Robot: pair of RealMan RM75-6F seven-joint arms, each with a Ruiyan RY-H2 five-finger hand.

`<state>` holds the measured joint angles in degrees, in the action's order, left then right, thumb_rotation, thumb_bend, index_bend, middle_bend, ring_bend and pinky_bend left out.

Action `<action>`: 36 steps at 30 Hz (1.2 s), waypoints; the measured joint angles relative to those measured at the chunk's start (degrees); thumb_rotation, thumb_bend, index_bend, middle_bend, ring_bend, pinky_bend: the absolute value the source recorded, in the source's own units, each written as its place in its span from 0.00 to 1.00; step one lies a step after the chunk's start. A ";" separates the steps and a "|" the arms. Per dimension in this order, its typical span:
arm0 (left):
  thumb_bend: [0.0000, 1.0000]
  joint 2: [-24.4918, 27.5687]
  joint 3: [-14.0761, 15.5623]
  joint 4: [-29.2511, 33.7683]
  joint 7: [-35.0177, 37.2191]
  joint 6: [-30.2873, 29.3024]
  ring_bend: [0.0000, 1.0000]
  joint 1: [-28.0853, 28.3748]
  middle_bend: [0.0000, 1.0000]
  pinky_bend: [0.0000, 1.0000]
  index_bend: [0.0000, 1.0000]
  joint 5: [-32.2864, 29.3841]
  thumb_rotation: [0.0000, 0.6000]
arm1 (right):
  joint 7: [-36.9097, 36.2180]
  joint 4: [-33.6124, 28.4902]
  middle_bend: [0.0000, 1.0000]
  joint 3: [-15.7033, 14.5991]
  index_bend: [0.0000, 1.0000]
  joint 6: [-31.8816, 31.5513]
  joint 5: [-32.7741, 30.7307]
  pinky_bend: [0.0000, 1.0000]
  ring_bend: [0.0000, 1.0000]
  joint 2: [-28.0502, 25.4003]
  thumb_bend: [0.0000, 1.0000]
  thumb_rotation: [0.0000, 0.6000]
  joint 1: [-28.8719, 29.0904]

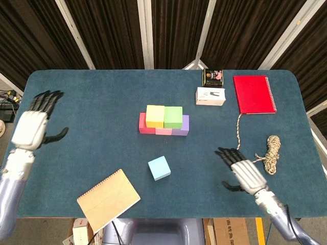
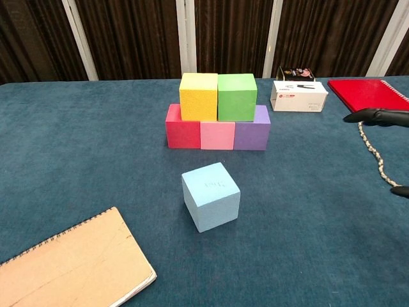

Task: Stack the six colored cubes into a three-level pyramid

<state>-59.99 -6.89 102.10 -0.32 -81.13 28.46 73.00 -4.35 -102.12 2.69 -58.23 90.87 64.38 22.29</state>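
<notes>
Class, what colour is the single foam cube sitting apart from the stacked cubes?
The lone foam cube is light blue, clearest in the chest view.

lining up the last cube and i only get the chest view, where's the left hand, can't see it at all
Observer: The left hand is at the far left edge of the table, fingers spread, holding nothing.
Operator: and the right, it's barely in my frame
Observer: The right hand is open with fingers spread, well off to the side of the light blue cube and not touching it.
Operator: anything near it
Observer: A coil of rope lies close beside it, on the side away from the cube.
</notes>
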 measured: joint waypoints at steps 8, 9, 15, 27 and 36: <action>0.35 -4.27 2.95 -6.50 5.00 -8.40 0.00 -9.25 0.04 0.00 0.07 3.43 1.00 | 5.96 -3.02 0.02 1.30 0.04 7.06 -4.82 0.00 0.00 2.44 0.31 1.00 5.53; 0.35 -4.88 2.94 -7.25 5.45 -8.92 0.00 -9.83 0.04 0.00 0.07 3.45 1.00 | 6.99 -3.35 0.02 1.59 0.04 7.87 -5.92 0.00 0.00 2.90 0.30 1.00 6.25; 0.35 -8.91 2.35 -11.66 7.90 -10.96 0.00 -12.76 0.04 0.00 0.07 3.32 1.00 | 12.83 -4.70 0.02 3.22 0.04 10.09 -9.95 0.00 0.00 5.69 0.30 1.00 9.59; 0.35 -13.37 0.50 -16.46 9.66 -9.14 0.00 -14.82 0.04 0.00 0.06 2.14 1.00 | 22.24 -3.38 0.03 6.72 0.03 11.97 -20.56 0.00 0.00 13.74 0.30 1.00 16.48; 0.35 -14.30 -1.95 -18.38 10.31 -8.76 0.00 -15.77 0.04 0.00 0.06 1.24 1.00 | 28.59 0.53 0.09 7.70 0.09 16.04 -31.17 0.00 0.00 19.75 0.30 1.00 24.86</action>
<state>-74.29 -8.83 83.72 9.99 -89.89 12.69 74.25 24.24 -101.59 10.39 -42.19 59.70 84.13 47.14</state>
